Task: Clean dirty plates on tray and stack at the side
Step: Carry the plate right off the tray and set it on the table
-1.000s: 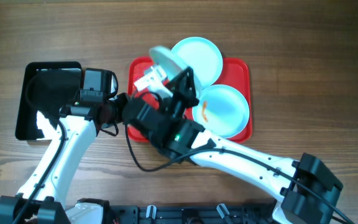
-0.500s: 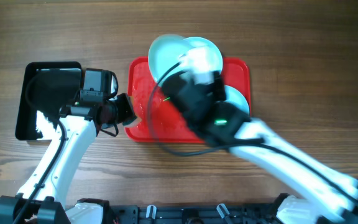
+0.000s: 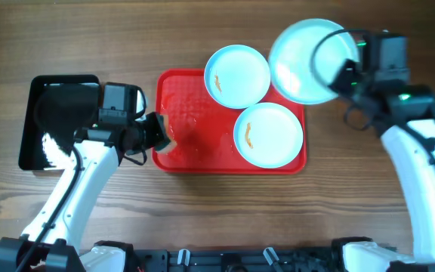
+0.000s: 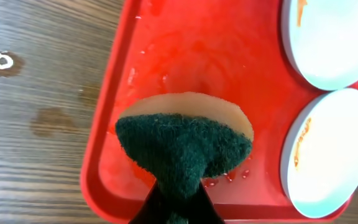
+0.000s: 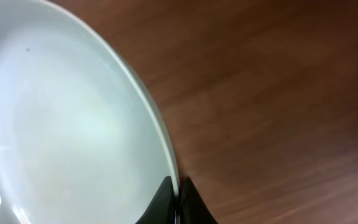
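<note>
Surface: brown wood-grain table (image 3: 89,38). The left wrist view shows dark blotches (image 4: 48,118) on the wood just outside the red tray's (image 3: 195,143) left rim, and a small white ring mark (image 4: 4,60) farther out.
Red tray: bare, wet-looking left half with droplets; two plates fill its right half.
Far plate (image 3: 238,74): overlaps the red tray's far rim, with an orange smear near its left edge.
Near plate (image 3: 269,136): flat inside the red tray's right half, with an orange smear left of its centre.
Third plate (image 3: 304,60): held up just past the red tray's far right corner, its face clean in the right wrist view.
Right gripper (image 3: 346,64): pinched tight on that plate's right rim.
Left gripper (image 3: 159,134): at the red tray's left edge, clamped on a sponge (image 4: 185,140) – dark green scouring face, tan body.
Black tray (image 3: 51,121): well left of the red tray, glossy.
Change: a second ago the right arm lay across the red tray with the plate tilted over its left half – now arm and plate are out past the far right corner. The left arm has not moved.
</note>
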### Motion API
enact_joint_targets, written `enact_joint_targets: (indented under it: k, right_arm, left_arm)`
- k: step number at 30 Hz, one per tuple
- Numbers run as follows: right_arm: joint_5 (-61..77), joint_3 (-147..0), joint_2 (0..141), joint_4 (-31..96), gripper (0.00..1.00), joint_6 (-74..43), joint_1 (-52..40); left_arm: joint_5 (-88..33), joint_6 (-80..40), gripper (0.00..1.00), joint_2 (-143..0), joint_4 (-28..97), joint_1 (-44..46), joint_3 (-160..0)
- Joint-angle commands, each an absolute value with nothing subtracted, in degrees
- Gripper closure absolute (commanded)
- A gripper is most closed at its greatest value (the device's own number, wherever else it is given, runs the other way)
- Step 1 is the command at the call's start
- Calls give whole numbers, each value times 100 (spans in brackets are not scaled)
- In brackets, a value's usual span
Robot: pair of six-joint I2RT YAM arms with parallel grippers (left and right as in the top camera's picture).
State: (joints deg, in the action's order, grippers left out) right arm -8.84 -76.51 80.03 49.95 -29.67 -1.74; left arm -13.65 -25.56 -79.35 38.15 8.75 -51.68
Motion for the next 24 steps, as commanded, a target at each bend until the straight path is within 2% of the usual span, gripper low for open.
enact_joint_targets:
  k: [1,5,12,17,24]
  right_arm:
    - [-34,-7605,8298,5041,96,-2495,873]
    - [180,-7605,8691,4995,96,-2401,1747]
    - [211,-7605,9592,4611,96,-2373,2766]
    - [823,-7605,10208,4281,96,-2377,3301]
    - [451,-7605,10836,4007,96,-2418,3741]
  left_arm:
    - [-1518,-2440,96,-7876,3708,1151,-5137]
    - [-1516,-2440,96,-7876,3612,1361,-5137]
    - [-1431,-2440,96,-7876,3607,1555,-5137]
    - [-1431,-2438,96,-7876,3686,1555,-5137]
    - [-1431,-2438,96,-7876,3704,1555,-5137]
